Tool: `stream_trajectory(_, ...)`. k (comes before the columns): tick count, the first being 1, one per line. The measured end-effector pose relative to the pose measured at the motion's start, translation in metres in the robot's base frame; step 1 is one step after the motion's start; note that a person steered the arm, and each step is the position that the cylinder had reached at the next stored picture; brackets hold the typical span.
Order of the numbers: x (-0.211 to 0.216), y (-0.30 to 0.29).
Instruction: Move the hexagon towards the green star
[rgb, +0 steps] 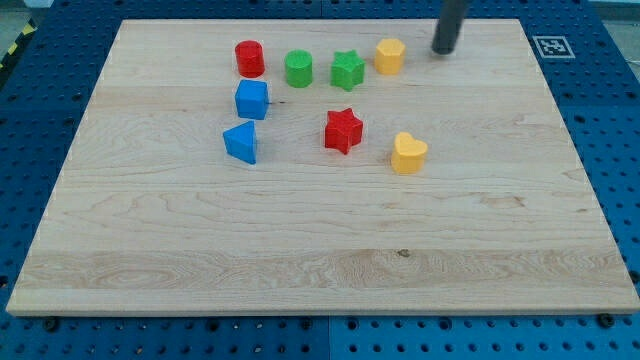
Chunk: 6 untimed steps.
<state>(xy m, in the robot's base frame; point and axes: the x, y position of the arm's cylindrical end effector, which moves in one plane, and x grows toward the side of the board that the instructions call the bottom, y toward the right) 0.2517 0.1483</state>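
Observation:
The yellow hexagon (390, 56) stands near the view's top, just right of the green star (347, 70), with a small gap between them. My tip (443, 50) is on the board to the right of the hexagon, a short way apart from it. The rod rises out of the view's top edge.
A green cylinder (298, 69) and a red cylinder (249, 58) stand left of the green star. A blue cube (252, 99) and a blue triangular block (241, 142) lie lower left. A red star (343, 130) and a yellow heart (408, 153) lie below. The wooden board (320, 260) sits on a blue pegboard.

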Motion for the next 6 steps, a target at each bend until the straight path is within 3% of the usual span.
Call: stream_trajectory(6,0.003,-0.115)
